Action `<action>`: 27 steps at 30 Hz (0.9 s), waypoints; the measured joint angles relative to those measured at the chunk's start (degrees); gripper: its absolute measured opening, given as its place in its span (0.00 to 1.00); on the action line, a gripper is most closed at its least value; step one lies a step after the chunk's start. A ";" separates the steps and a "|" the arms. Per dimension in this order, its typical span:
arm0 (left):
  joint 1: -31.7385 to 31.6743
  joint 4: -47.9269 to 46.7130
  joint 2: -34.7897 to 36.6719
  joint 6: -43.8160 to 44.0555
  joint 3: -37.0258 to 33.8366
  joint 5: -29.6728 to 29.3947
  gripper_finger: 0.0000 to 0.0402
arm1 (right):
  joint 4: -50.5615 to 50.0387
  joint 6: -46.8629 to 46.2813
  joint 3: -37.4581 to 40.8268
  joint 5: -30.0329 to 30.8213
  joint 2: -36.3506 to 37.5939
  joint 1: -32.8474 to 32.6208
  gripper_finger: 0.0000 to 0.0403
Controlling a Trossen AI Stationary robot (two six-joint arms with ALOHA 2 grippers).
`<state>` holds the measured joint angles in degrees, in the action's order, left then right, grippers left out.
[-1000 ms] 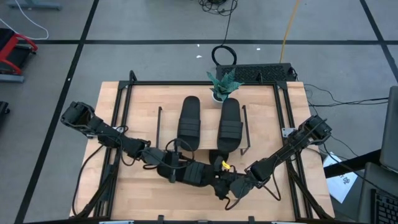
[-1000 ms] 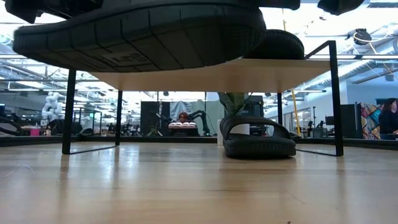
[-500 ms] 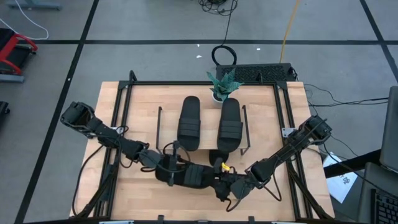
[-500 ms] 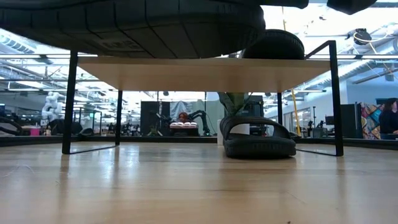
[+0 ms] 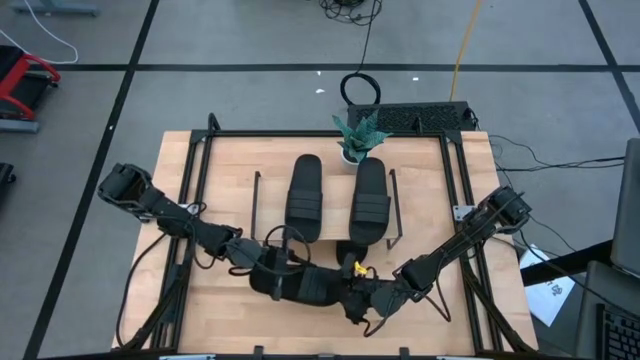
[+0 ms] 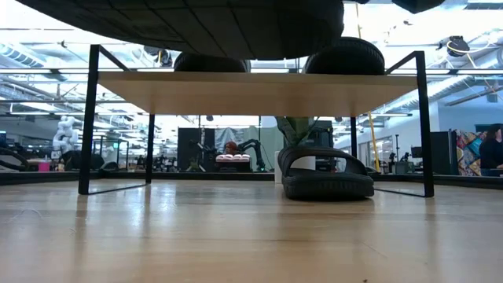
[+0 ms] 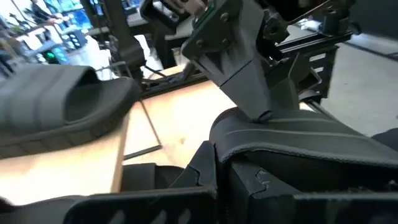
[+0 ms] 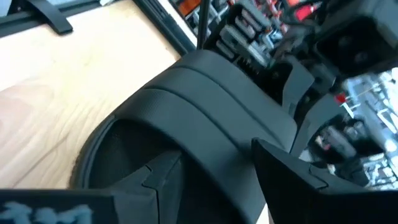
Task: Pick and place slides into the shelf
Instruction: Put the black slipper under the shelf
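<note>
One black slide (image 5: 315,285) hangs in the air near the table's front edge, lying left to right between my two grippers; its sole (image 6: 196,20) fills the top of the low view. My left gripper (image 5: 272,280) is shut at its left end. My right gripper (image 5: 370,295), part open, is around its strap at the right end but does not grip it yet. Two more slides (image 5: 305,195) (image 5: 369,200) lie soles down on the shelf's top board (image 6: 251,82). Another slide (image 6: 326,177) rests on the table under the shelf. My left gripper's shut fingers (image 7: 205,177) reach level from the table's left, under the near edge of the ribbed strap (image 7: 249,146). My own gripper body hides the spot, so I cannot tell how they touch. My right gripper straddles the strap (image 8: 249,134) with one finger (image 8: 155,180) inside, under it, and one (image 8: 292,180) outside on top. It comes nearly level from the table's right. The slide is lifted clear, sole down.
A small potted plant (image 5: 358,138) stands behind the shelf at the table's far edge. The shelf's thin dark legs (image 6: 88,118) (image 6: 423,122) stand on the table. Bare wood lies left and right of the shelf and in front of it.
The held slide has risen: in the low view its sole has gone up, its left end most, uncovering the left slide on the shelf top. My left gripper has gone slightly up with it. Neither gripper has opened or shut.
</note>
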<state>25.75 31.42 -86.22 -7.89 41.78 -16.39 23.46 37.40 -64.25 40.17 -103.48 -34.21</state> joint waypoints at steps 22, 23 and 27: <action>-0.45 -1.09 -2.15 2.56 0.13 0.66 0.00 | 6.61 0.94 0.11 -4.33 -2.52 2.13 0.08; -0.42 -1.28 -2.18 2.64 0.13 0.68 0.00 | 6.62 1.12 0.11 -4.44 -2.52 2.13 0.05; -0.39 -2.31 -2.22 2.52 0.21 1.07 0.01 | 7.15 0.81 -0.15 -4.45 -2.35 2.03 0.03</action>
<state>25.35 29.11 -88.44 -5.37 41.98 -15.31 30.61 38.21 -64.40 35.72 -105.82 -32.18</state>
